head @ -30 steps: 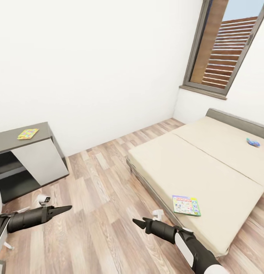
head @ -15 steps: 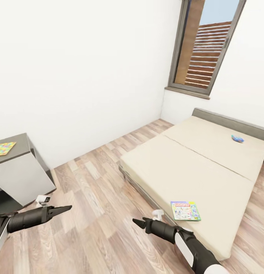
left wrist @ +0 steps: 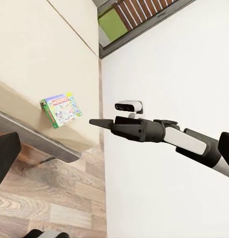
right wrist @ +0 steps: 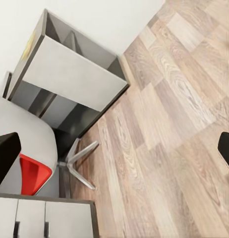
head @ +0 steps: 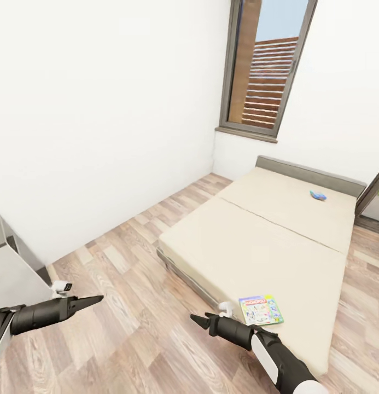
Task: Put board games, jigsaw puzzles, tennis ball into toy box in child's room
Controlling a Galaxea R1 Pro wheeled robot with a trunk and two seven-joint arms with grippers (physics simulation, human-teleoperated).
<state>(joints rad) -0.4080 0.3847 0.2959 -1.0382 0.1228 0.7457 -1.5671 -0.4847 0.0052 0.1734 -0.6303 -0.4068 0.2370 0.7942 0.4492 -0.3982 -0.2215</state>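
Observation:
On the cream bed (head: pixel 266 241), a Monopoly board game (head: pixel 260 310) lies near the front corner and a small blue board game (head: pixel 318 195) lies near the headboard. The Monopoly box (left wrist: pixel 61 109) also appears in the left wrist view. My left gripper (head: pixel 96 299) hovers open over the floor, far left of the bed. Just short of the bed's corner, my right gripper (head: pixel 196 320) is open and empty, its fingers (right wrist: pixel 5 158) wide apart. The table (right wrist: pixel 70 79) carries a yellow sliver (right wrist: pixel 29 45), too thin to identify. The toy box and tennis ball are out of view.
Wood-plank floor (head: pixel 129 273) lies between the table's end (head: pixel 6 268) and the bed. A window (head: pixel 263 71) is set in the far wall. A red and grey chair (right wrist: pixel 32 173) on a star base (right wrist: pixel 77 156) stands at the table.
The whole view has swung to the right: the counter with the jigsaw has slid out at the left and more of the bed's far side shows. Both arms keep their pose.

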